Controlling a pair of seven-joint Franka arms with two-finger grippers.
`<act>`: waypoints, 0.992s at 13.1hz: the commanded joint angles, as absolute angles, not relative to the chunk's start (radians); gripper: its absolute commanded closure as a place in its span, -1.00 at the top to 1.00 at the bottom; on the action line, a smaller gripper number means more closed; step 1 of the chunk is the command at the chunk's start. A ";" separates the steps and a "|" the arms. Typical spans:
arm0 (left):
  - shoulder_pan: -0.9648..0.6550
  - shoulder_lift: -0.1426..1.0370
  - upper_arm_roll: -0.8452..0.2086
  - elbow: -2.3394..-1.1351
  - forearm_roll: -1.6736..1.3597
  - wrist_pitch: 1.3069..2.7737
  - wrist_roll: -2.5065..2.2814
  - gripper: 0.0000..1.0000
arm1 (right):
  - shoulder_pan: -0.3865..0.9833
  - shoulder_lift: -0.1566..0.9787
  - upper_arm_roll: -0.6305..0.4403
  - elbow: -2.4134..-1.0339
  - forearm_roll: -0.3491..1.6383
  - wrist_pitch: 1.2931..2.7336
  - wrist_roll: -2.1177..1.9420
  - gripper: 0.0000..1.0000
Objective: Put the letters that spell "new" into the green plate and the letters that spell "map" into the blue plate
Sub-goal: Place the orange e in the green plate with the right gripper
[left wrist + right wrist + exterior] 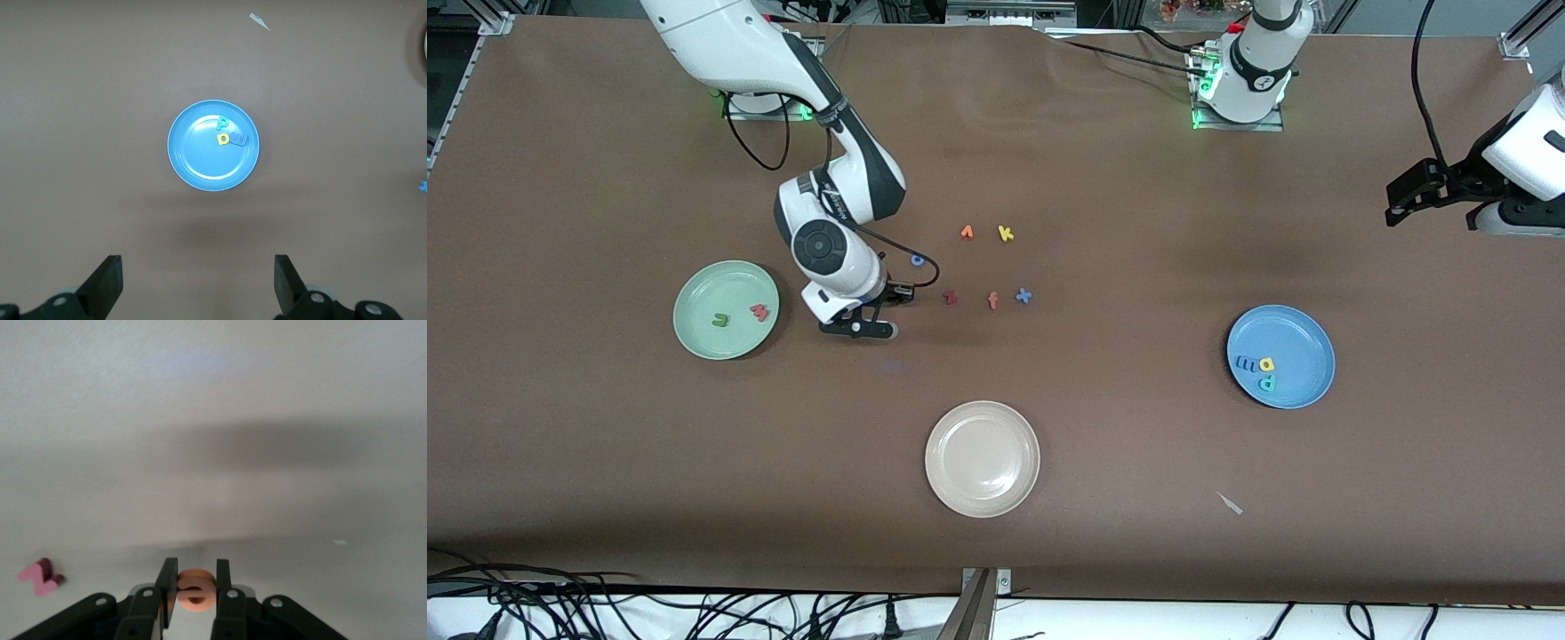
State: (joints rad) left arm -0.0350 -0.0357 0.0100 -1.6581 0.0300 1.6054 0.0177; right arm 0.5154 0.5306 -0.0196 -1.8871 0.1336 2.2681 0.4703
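Right gripper (pixel 195 587) pinches the orange e (pixel 195 590) over bare table beside the green plate (pixel 694 333), which holds two letters: the olive n (pixel 719 320) and salmon w (pixel 759 312). Left gripper (pixel 198 283) waits wide open and empty over the table by the blue plate (pixel 193 167), which holds three: blue m (pixel 239 141), yellow a (pixel 223 139), teal p (pixel 223 123).

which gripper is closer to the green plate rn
Right. The right gripper is low beside the green plate, shut on the orange e. The left gripper waits open at its end of the table.
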 commanded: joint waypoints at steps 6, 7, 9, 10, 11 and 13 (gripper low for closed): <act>-0.043 -0.015 0.006 -1.618 0.002 1.572 0.021 1.00 | 0.517 0.328 -0.286 -2.040 0.133 2.183 0.102 -0.64; -0.043 -0.015 0.006 -1.618 0.002 1.572 0.021 1.00 | 0.517 0.325 -0.340 -2.066 0.133 2.197 0.022 -0.64; -0.043 -0.015 0.006 -1.618 0.002 1.572 0.021 1.00 | 0.515 0.339 -0.411 -2.132 0.133 2.282 -0.082 -0.61; -0.043 -0.015 0.006 -1.618 0.002 1.572 0.021 1.00 | 0.515 0.353 -0.429 -2.150 0.140 2.305 -0.095 -0.41; -0.043 -0.015 0.006 -1.618 0.002 1.572 0.021 1.00 | 0.512 0.356 -0.437 -2.149 0.144 2.298 -0.088 0.30; -0.041 -0.015 0.006 -1.618 0.002 1.569 0.021 1.00 | 0.502 0.348 -0.437 -2.128 0.152 2.251 -0.068 1.00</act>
State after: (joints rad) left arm -0.0395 -0.0296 0.0015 -1.6508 0.0300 1.5954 0.0176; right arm 0.4986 0.3674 -0.4375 -2.1344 0.1360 2.2754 -0.0727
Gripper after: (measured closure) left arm 0.000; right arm 0.612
